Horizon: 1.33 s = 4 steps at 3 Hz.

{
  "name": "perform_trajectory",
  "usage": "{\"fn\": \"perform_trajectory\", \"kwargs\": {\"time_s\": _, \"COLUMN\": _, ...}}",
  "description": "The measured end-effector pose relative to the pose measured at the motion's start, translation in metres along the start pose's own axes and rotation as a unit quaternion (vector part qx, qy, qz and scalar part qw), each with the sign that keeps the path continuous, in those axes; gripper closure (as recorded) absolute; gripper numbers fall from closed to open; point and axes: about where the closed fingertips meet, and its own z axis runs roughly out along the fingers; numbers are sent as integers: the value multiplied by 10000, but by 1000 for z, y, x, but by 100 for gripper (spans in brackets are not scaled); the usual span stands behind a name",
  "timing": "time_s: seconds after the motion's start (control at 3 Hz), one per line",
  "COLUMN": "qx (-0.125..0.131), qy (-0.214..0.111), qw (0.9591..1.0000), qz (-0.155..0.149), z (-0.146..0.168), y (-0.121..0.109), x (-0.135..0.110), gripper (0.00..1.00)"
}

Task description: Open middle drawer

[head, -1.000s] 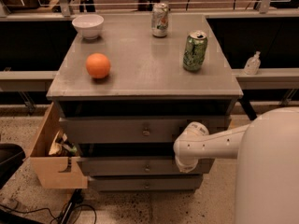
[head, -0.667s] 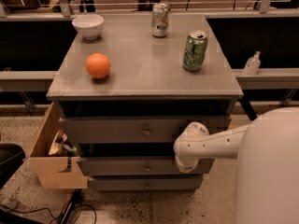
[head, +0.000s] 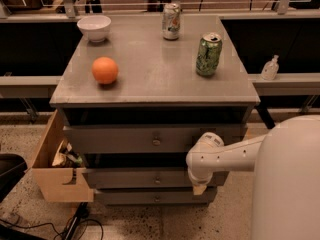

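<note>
Grey-fronted middle drawer (head: 125, 178) set below table's (head: 150, 86) front edge, second of three fronts. Gripper (head: 199, 188) on white arm (head: 235, 156) at drawer's right end, beneath front-right corner; grip state indiscernible.

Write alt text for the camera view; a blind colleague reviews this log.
A white robot arm reaches from the right, its pincer at the front of the middle drawer of a grey cabinet, right of the knob. On top sit an orange, a white bowl, a green can and a pale can.
</note>
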Motion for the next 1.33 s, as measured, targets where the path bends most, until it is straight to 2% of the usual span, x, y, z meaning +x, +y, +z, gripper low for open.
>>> {"fn": "perform_trajectory", "kwargs": {"time_s": 0.33, "qx": 67, "qy": 94, "qw": 9999, "qz": -98, "z": -9, "y": -9, "x": -6, "gripper": 0}}
{"fn": "perform_trajectory", "kwargs": {"time_s": 1.0, "qx": 134, "qy": 137, "qw": 9998, "qz": -82, "z": -14, "y": -5, "x": -5, "gripper": 0}}
{"fn": "perform_trajectory", "kwargs": {"time_s": 1.33, "qx": 349, "qy": 252, "qw": 9991, "qz": 4, "z": -28, "y": 2, "x": -3, "gripper": 20}}
